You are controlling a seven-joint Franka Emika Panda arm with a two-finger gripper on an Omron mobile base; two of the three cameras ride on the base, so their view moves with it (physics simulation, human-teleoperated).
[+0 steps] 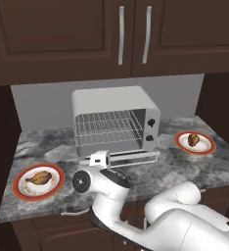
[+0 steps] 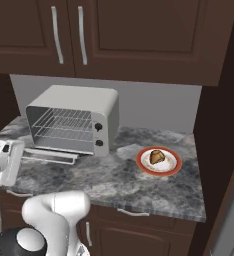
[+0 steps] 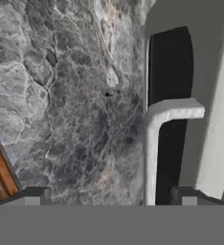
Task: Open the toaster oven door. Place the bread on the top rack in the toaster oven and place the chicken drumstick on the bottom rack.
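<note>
The toaster oven door (image 1: 128,158) is seen only partly lowered – that step appears not yet done – while the bread (image 2: 156,156) and chicken drumstick (image 1: 39,178) are left on plates at opposite ends, racks bare, the gripper (image 3: 106,194) spread wide, nothing held.

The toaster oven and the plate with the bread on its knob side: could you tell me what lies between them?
Nothing: in the right base view, only bare marbled counter separates the toaster oven from the plate.
</note>
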